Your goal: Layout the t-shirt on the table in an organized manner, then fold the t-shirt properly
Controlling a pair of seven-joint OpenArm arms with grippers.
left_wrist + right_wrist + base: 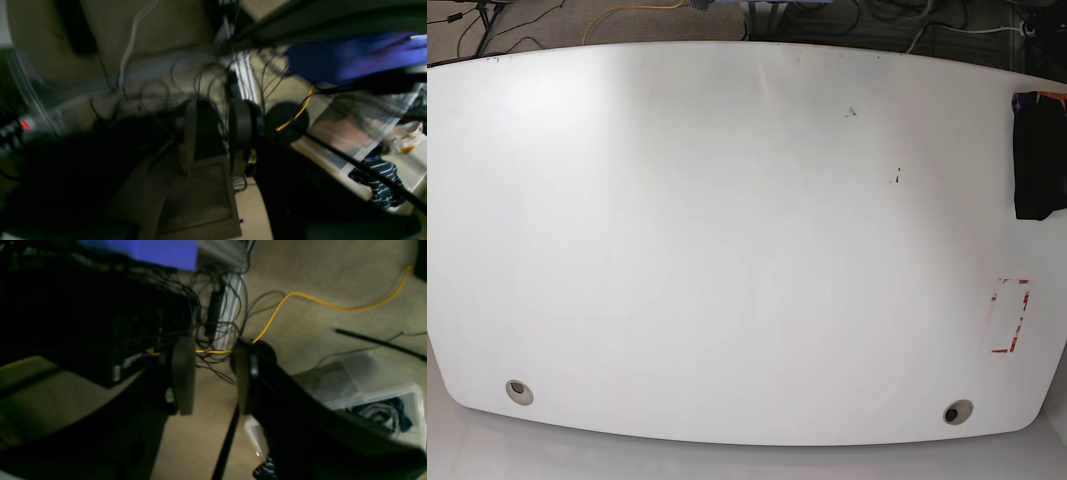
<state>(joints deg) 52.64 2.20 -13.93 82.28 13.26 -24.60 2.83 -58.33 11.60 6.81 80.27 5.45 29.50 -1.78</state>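
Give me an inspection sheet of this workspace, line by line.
Surface: white table, glossy, two grommet holes near the front edge, a red-and-white tape rectangle at right, a few dark specks.
Job's things: black t-shirt, bunched at the table's right edge, partly out of frame.
Clutter: nothing seen on the table.
Claws: left claw and right claw, both jaws apart, holding nothing, off the table.
Cables: yellow cable and tangled black wires on the carpet.
Surroundings: clear bin holding clothes.

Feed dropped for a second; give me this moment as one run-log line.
t-shirt: bunched dark at table right edge, not laid out | left gripper: open, empty | right gripper: open, empty | fold: not begun
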